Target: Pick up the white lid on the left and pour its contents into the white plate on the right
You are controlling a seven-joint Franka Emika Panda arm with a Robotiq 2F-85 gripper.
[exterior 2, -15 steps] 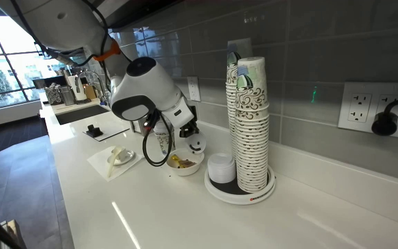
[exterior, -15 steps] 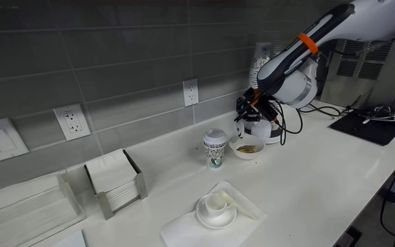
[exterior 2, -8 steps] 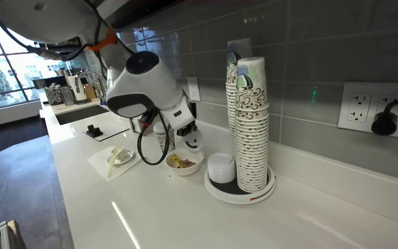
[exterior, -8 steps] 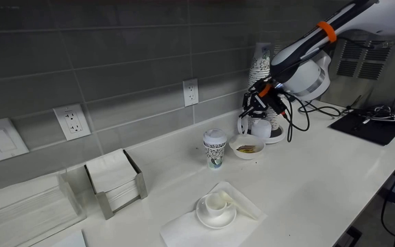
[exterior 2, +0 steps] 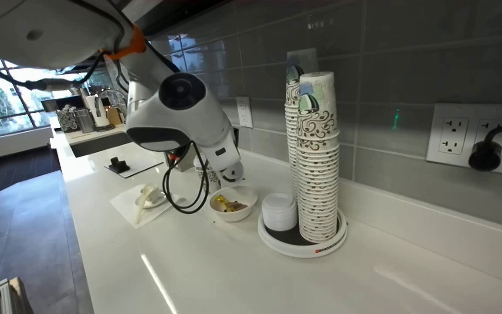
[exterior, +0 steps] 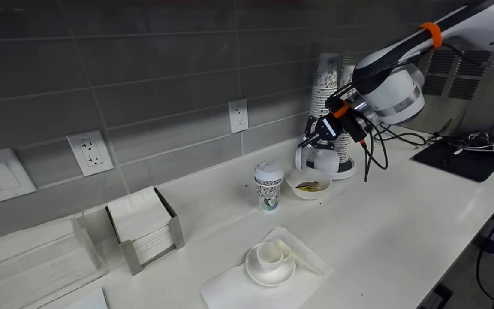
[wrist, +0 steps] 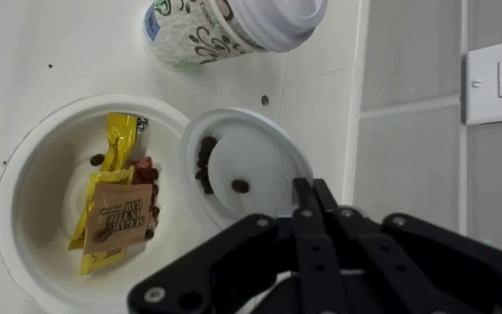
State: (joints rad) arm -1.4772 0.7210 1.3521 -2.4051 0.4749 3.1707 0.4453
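My gripper (wrist: 311,183) is shut on the rim of the white lid (wrist: 264,165), which is tilted. Several dark beans (wrist: 205,163) lie along the lid's lower inner edge, and one (wrist: 240,186) is on its middle. The white plate is bowl-shaped (wrist: 5,209) and holds yellow, red and brown packets (wrist: 120,213) with a few dark beans among them. The lid is held above the bowl's wall-side rim. The lid also shows in both exterior views (exterior: 300,159) (exterior 2: 235,170), above the bowl (exterior: 309,195) (exterior 2: 233,216). In an exterior view the arm hides my fingertips.
A lidded paper cup (exterior: 268,189) stands close beside the bowl. Tall cup stacks (exterior 2: 318,183) and a stack of lids (exterior 2: 279,213) stand on a round tray (exterior 2: 305,252). The tiled wall (wrist: 403,174) is near the gripper. A cup and saucer (exterior: 270,279) sit on a napkin.
My wrist has rolled and the arm has shifted. The lid, still held, has turned more edge-on in an exterior view and moved slightly towards the paper cup. The bowl has stayed put.
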